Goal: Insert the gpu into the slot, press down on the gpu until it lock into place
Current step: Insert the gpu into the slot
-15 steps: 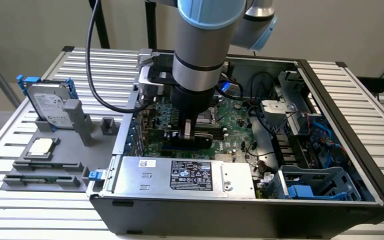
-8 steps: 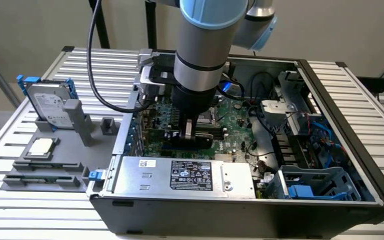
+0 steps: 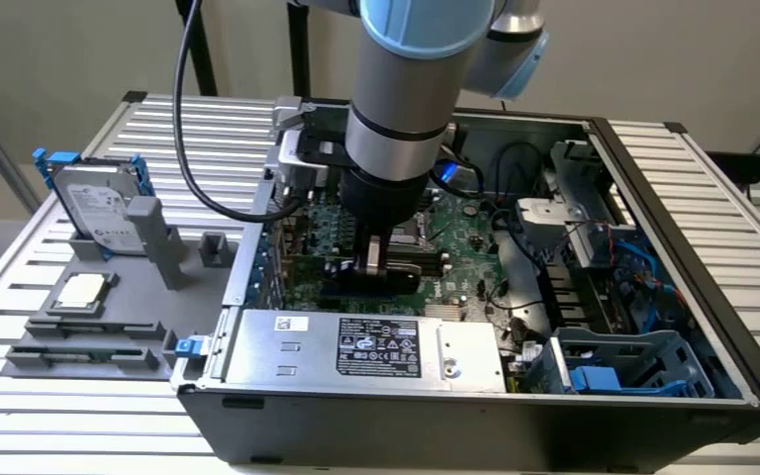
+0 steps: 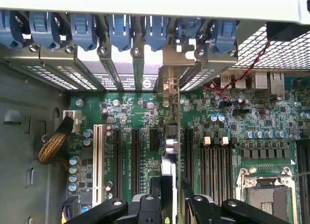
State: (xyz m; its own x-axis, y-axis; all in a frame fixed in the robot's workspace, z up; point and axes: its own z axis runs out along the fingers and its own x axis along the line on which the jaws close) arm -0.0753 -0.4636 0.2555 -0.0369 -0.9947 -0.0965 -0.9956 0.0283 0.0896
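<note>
Reaching down into the open computer case (image 3: pixel 486 435), the arm is holding its end effector (image 3: pixel 383 269) low over the green motherboard (image 3: pixel 466 247), near the middle of the case. In the wrist view the end effector (image 4: pixel 170 202) is clenching the gpu (image 4: pixel 170 158), with a black finger (image 4: pixel 145 207) pressing on each flat side of the card. The gpu is standing upright on its edge and running straight away from the fingers toward the rear wall of the case, where its metal end bracket (image 4: pixel 169 83) is lining up with the row of blue latches (image 4: pixel 82 28). The card is sitting among the parallel black slots (image 4: pixel 135 156), with a white slot (image 4: pixel 98 161) further off on one side and the processor socket (image 4: pixel 266 185) on the other. It is hiding what lies directly beneath its lower edge, so whether it is seated in the slot cannot be told. In the exterior view a silver power supply (image 3: pixel 367 346) is lying along the near wall of the case, and a hard drive (image 3: pixel 96 213) is standing in a grey holder on the bench (image 3: pixel 711 228) at the exterior view's left, well apart from the case.
</note>
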